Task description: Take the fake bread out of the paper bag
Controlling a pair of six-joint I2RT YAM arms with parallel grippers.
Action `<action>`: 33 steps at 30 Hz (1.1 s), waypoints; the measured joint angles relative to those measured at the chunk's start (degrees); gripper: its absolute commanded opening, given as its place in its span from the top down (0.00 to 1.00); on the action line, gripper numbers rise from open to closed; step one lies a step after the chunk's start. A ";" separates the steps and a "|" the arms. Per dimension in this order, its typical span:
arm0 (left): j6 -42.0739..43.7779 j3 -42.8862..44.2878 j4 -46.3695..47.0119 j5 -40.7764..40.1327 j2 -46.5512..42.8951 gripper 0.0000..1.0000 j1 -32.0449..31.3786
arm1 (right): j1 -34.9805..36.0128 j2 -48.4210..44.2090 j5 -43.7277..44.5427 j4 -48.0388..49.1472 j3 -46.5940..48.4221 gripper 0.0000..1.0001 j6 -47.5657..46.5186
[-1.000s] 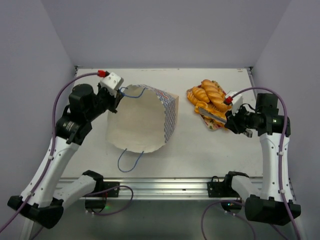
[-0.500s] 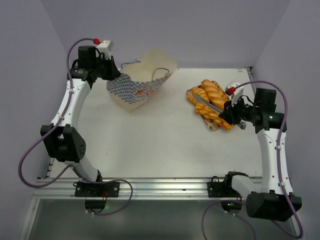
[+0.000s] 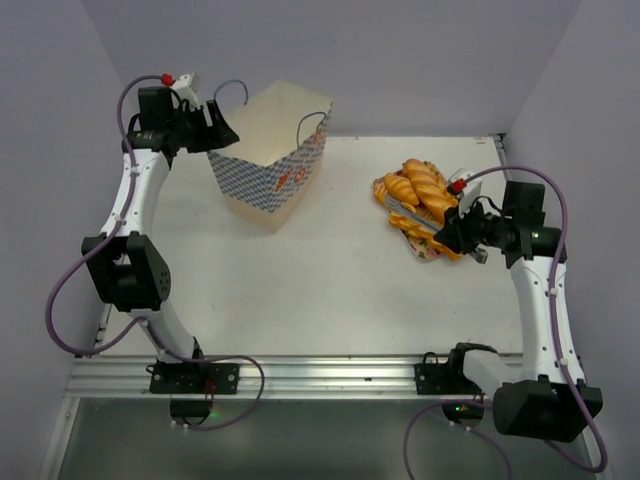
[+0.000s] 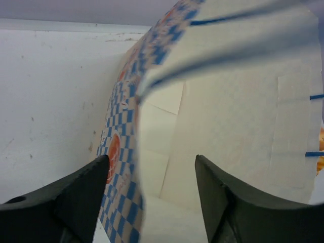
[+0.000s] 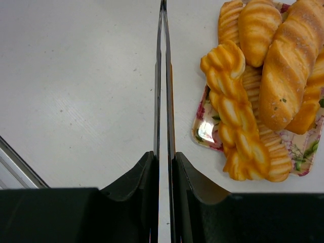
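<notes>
The bag (image 3: 265,165) has been stood upright, its rim inside the wide left claw (image 4: 152,161). Bread (image 3: 420,188) is heaped beside the shut right claw (image 5: 163,20).

The paper bag (image 3: 265,170) sits far left; fake bread (image 3: 420,188) lies piled on a tray (image 5: 204,129) (right side).

I'm looking at a white table (image 3: 330,285) with two things resting on it, well apart. The paper bag (image 3: 268,170) stands upright at the far left with its mouth open. A pink floral tray (image 5: 205,129) piled with bread (image 3: 425,190) sits at the far right.
</notes>
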 measured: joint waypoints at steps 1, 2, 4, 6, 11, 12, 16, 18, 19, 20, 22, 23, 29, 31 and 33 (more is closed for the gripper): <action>-0.39 -0.24 0.61 -0.09 -0.57 0.18 0.02 | 0.20 0.07 0.00 0.07 -0.22 0.89 -0.09; -0.87 -0.68 1.11 -0.13 -1.44 0.16 0.04 | 0.52 0.09 0.00 0.20 -0.57 0.89 -0.24; -1.68 -1.68 2.14 -0.35 -3.80 0.12 0.07 | 1.70 0.17 0.22 0.44 -1.44 0.90 -0.33; -2.45 -2.86 3.34 -0.92 -6.88 0.08 0.11 | 3.69 0.35 0.96 1.31 -2.69 0.90 -0.31; -2.84 -6.86 6.82 -3.43 -16.96 0.02 0.26 | 12.57 0.61 7.78 7.23 -8.50 0.89 1.51; -2.69 -8.17 7.63 -4.31 -19.41 0.00 0.28 | 14.95 0.81 9.94 8.79 -9.97 0.89 2.21; -1.55 -19.15 12.22 -8.33 -32.48 0.00 0.39 | 20.98 3.91 17.00 15.19 -14.49 0.83 6.34; -0.94 -27.06 13.86 -10.80 -40.87 0.00 0.44 | 22.82 6.99 20.83 18.64 -15.54 0.76 8.09; -0.72 -31.15 14.93 -12.35 -45.13 0.00 0.44 | 23.41 8.52 22.36 19.96 -15.78 0.73 8.72; -0.68 -34.64 15.06 -13.55 -48.78 0.00 0.46 | 23.93 10.12 23.54 21.16 -15.93 0.71 9.01; -0.63 -40.81 14.82 -16.04 -55.69 0.00 0.48 | 24.61 13.00 25.77 23.19 -16.04 0.66 9.18; -0.68 -42.93 14.43 -16.90 -58.34 0.01 0.48 | 24.85 14.36 26.45 23.80 -16.04 0.64 9.14; -2.34 -53.44 13.77 -17.05 -65.75 0.00 0.50 | 25.57 20.37 25.42 19.93 -15.72 0.40 3.85; -3.43 -55.95 13.64 -15.30 -66.62 0.00 0.50 | 25.86 21.40 25.09 17.44 -15.67 0.37 1.60; -4.35 -57.61 13.57 -13.53 -66.90 0.00 0.50 | 26.10 21.46 25.38 15.91 -15.69 0.36 0.28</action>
